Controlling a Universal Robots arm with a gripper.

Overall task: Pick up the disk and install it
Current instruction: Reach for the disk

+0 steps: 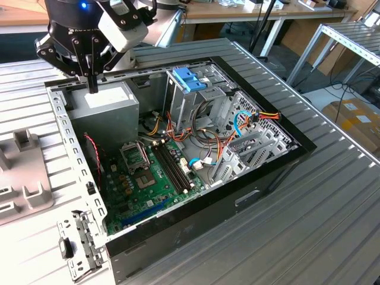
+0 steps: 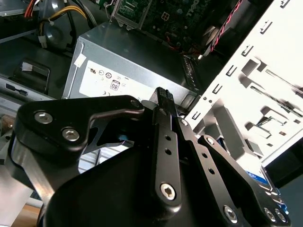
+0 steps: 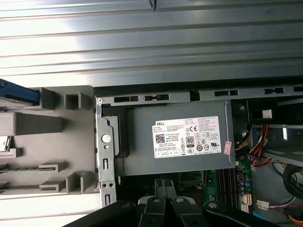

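My gripper (image 1: pixel 92 85) hangs over the back corner of the open computer case (image 1: pixel 249 196), just above the grey power supply (image 1: pixel 113 104). Its fingers are shut together with nothing between them, as both wrist views show (image 2: pixel 163 97) (image 3: pixel 164 187). The power supply's white label (image 3: pixel 187 138) lies right beyond the fingertips. The disk (image 3: pixel 18 91) shows as a blue-edged flat piece cut off by the picture's border, resting in the grey fixture (image 3: pixel 52 137) outside the case and well apart from my gripper.
Inside the case are the green motherboard (image 1: pixel 151 172), bundles of cables (image 1: pixel 208 133) and a tall metal drive cage with a blue latch piece (image 1: pixel 190 80). The grey fixture (image 1: pixel 27 178) sits on the ribbed table at the exterior view's left. A loose metal bracket (image 1: pixel 77 246) lies by the case's near corner.
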